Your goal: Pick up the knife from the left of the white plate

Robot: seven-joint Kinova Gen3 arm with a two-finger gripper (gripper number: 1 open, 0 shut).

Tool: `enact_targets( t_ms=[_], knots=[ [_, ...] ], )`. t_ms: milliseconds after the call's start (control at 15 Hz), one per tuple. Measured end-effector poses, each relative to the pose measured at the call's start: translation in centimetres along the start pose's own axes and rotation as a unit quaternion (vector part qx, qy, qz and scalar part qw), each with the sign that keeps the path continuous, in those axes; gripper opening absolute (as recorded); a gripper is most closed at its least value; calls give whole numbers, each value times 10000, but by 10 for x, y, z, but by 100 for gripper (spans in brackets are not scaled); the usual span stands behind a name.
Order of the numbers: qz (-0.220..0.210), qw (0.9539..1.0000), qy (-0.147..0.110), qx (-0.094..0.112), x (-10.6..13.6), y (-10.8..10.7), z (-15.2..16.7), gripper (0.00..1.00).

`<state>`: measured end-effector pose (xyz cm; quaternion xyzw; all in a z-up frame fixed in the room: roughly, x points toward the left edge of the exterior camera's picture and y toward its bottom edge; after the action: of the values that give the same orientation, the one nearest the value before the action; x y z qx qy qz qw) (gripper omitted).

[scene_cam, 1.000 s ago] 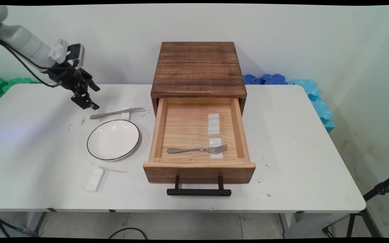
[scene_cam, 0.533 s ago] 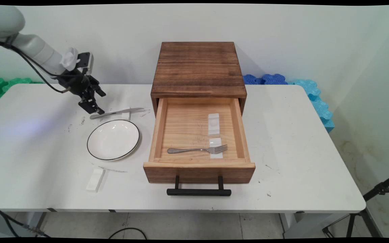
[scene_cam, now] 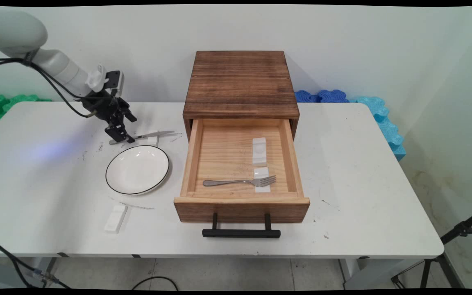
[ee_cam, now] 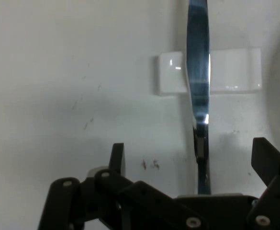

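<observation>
Claw (ee_cam: 192, 158) spread apart, straddling handle of knife (ee_cam: 198, 86) lying across white rest (ee_cam: 233, 69) on surface (scene_cam: 47, 180), beside plate (scene_cam: 137, 169)

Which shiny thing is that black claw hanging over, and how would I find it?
Start at the wooden drawer box, then look left past its open drawer. Behind the white plate lies a table knife, across a small white rest; it's the only cutlery outside the drawer.

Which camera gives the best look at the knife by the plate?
The hand view: the knife runs up the middle, close, lying across a white rest, between the open gripper fingers. The main view shows it small, its handle partly hidden behind the gripper.
</observation>
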<state>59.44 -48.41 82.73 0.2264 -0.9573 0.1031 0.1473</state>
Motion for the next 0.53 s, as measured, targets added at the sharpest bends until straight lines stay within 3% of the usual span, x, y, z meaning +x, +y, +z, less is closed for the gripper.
enact_targets(
  t_ms=[533],
  knots=[
    [35,10000,0,-56,6,-3,15,100]
  ],
)
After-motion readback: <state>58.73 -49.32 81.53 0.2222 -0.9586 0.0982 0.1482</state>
